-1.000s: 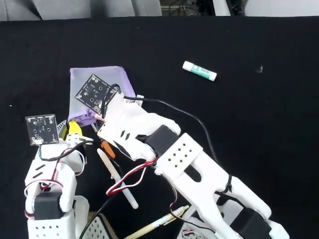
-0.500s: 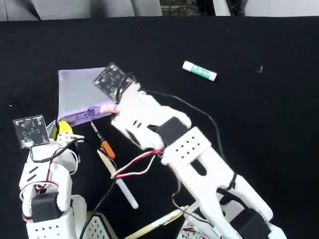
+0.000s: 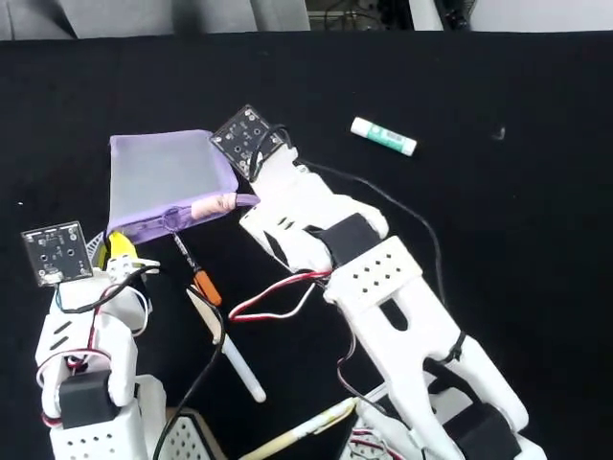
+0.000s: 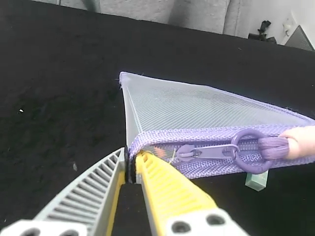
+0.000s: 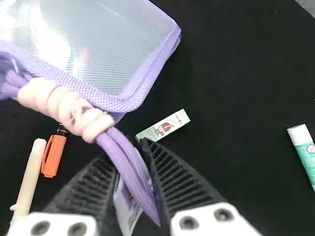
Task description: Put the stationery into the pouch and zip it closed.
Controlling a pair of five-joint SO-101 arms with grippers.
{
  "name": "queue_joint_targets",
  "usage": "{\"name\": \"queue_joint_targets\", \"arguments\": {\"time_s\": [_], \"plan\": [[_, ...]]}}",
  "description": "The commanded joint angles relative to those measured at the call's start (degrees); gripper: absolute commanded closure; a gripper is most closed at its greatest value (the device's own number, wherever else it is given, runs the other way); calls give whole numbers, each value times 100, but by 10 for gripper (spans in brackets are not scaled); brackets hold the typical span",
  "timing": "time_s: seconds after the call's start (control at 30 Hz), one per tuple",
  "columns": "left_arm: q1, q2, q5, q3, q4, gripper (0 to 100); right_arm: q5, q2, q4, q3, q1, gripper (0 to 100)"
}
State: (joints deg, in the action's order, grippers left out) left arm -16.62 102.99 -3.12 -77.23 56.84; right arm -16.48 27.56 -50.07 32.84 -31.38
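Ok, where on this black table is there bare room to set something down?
Widest free patch: the black table right of the white-and-green glue stick and the right arm. Also free: the far strip beyond the purple mesh pouch. Crowded: between the arms, where the orange-capped pen and white marker lie near the pouch's zip.

The left gripper (image 4: 130, 164) had one grey finger (image 4: 93, 189) and one yellow finger (image 4: 167, 191), both ribbed on the inner face. The right gripper (image 5: 129, 155) had two black ribbed fingers (image 5: 177, 182). Pale bases behind all the fingers showed round screw holes. Further behind the fingers, the left arm (image 3: 91, 350) and right arm (image 3: 393, 287) had white shells and black servo blocks. Each carried a square black camera board (image 3: 247, 137), with red, white and black cables (image 3: 273, 305) alongside.
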Motion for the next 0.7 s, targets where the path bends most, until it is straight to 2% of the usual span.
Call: {"name": "queue_joint_targets", "arguments": {"time_s": [0.0,0.13,0.3,0.37,0.53,0.67], "plan": [[-110,44,70,286,-88,971,-158,312,-35,-48,413,988],[-110,44,70,277,-70,971,-334,321,-35,-48,484,987],[-48,44,26,286,-88,971,-818,321,-202,31,-88,977],[-48,44,18,321,-88,971,-897,321,-264,48,-281,923],[-48,44,-387,338,-88,971,-932,321,-281,48,-457,698],[4,44,-607,338,-88,971,-976,321,-246,48,-677,662]]}}
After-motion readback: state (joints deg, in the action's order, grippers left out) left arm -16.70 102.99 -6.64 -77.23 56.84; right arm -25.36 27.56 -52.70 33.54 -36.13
